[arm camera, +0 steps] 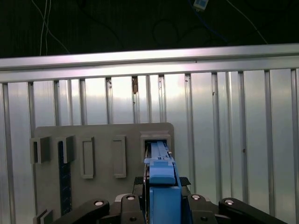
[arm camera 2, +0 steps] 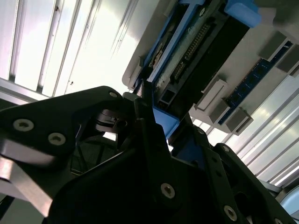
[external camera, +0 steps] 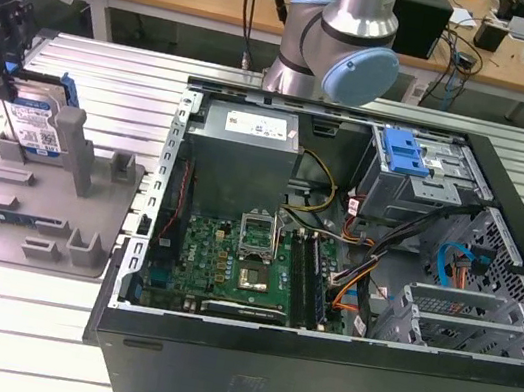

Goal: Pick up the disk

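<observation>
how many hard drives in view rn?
1. The disk stands on edge in the grey holder tray at the exterior view's left, the gripper at its top. More may be hidden inside the drive cage.

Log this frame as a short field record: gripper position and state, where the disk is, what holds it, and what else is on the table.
gripper: at the exterior view's left, down over the holder tray, fingers either side of the disk
gripper state: looks shut on the disk's blue rail in both wrist views
disk: standing on edge, label facing the exterior view's camera
disk seat: in a slot of the grey holder tray, beside an upright post
lifted: cannot tell
other: open computer case on the slatted table
</observation>
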`<state>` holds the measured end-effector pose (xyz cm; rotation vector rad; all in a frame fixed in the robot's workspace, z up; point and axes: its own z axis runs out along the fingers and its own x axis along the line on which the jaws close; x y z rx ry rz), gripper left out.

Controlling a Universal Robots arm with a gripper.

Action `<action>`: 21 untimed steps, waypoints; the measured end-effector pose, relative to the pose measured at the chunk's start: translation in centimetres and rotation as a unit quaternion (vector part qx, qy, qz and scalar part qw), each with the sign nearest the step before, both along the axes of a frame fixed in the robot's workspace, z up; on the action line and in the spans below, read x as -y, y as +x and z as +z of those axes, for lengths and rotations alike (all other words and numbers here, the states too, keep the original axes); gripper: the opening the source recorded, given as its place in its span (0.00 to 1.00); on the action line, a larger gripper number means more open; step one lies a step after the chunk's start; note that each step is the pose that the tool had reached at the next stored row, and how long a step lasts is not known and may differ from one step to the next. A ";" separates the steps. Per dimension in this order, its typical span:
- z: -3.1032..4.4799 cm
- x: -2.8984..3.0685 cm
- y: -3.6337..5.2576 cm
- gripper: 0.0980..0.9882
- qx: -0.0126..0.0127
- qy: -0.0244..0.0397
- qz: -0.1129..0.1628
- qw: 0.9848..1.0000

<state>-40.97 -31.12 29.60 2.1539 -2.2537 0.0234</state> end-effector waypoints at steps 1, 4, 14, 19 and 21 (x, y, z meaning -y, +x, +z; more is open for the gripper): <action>0.00 0.01 0.00 0.30 0.000 0.000 0.000 1.000; 0.02 0.05 -0.01 0.30 0.000 0.000 0.000 1.000; 1.73 0.12 0.00 0.30 0.000 0.000 0.000 1.000; 3.96 0.12 0.00 0.30 0.000 0.004 0.000 1.000; 4.94 0.13 -0.01 0.30 0.000 0.004 0.000 1.000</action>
